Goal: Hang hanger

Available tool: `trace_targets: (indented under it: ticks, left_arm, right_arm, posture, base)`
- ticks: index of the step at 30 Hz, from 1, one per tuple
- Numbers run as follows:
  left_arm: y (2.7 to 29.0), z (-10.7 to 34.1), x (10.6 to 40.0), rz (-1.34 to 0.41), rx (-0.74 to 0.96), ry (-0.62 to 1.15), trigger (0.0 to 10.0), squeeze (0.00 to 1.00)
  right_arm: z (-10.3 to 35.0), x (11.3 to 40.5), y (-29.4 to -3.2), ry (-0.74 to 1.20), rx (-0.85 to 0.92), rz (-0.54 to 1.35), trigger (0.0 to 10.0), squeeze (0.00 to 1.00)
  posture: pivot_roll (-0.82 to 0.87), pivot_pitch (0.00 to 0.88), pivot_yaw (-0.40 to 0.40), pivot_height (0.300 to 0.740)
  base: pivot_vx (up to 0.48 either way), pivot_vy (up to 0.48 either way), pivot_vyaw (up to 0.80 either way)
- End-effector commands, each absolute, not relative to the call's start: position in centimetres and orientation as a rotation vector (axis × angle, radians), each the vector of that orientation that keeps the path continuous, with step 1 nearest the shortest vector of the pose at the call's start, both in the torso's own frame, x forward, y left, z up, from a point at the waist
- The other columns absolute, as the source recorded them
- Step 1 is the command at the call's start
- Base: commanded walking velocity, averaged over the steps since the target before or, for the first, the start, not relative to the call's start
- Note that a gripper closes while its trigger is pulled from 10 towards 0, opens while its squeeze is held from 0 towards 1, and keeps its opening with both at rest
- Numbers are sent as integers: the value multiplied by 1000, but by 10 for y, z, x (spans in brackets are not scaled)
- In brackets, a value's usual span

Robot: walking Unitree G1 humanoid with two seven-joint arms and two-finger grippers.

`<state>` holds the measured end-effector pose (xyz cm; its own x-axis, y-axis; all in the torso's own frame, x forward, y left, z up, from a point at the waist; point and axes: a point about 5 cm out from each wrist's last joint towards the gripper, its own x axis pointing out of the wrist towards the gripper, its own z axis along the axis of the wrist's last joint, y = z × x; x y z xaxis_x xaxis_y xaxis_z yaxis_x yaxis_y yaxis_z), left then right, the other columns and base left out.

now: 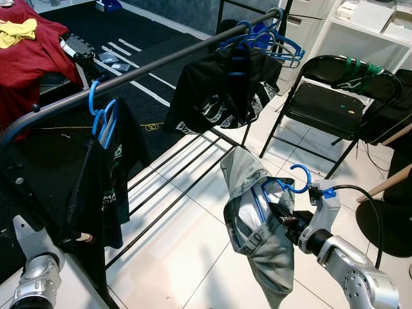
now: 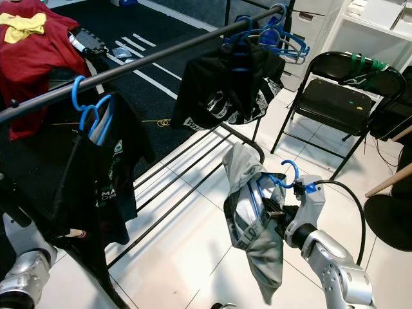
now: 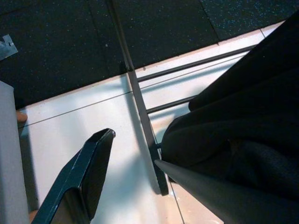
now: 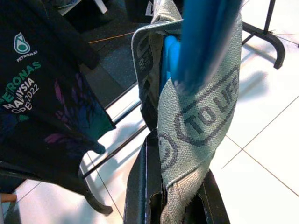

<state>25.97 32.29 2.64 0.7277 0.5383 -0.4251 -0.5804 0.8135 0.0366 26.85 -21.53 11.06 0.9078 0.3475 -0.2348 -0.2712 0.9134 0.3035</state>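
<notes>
A blue hanger (image 1: 283, 188) carrying a grey shirt (image 1: 261, 225) hangs low over the white floor, with my right gripper (image 1: 283, 219) shut on it near the hook. Seen from the right wrist, the blue hanger (image 4: 196, 42) and grey shirt (image 4: 196, 121) sit between the black fingers (image 4: 140, 186). The dark rack rail (image 1: 161, 64) runs diagonally above, well higher than the held hanger. My left arm (image 1: 32, 270) hangs low at the rack's near end; in the left wrist view its gripper (image 3: 126, 177) stands open over the floor beside black cloth.
Black shirts hang on blue hangers (image 1: 103, 119) at the rail's near part and further along (image 1: 225, 90), with spare blue hangers (image 1: 277, 38) at the far end. A black folding chair (image 1: 335, 103) stands at the right. Rack base bars (image 1: 174, 180) cross the floor.
</notes>
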Motion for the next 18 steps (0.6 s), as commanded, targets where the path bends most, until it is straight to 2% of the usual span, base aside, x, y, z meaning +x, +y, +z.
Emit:
trace_targets:
  ticks: [1, 12, 14, 18]
  left_arm:
    - [348, 39, 251, 709, 80, 429, 10000, 0]
    - [340, 13, 236, 716, 1, 572, 10000, 0]
    - [331, 2, 234, 643, -19, 659, 10000, 0]
    - [326, 0, 236, 596, -11, 700, 10000, 0]
  right_arm:
    - [111, 266, -219, 296, 256, 318, 10000, 0]
    - [111, 265, -219, 297, 257, 319, 10000, 0]
    - [111, 265, -220, 299, 256, 316, 10000, 0]
    - [111, 264, -219, 300, 256, 316, 10000, 0]
  posture:
    - [-34, 199, 39, 740]
    - [-35, 199, 41, 740]
    - [-34, 201, 42, 740]
    - [-33, 202, 42, 740]
  base:
    - [0, 0, 0]
    - [0, 0, 0]
    - [0, 0, 0]
    - [0, 0, 0]
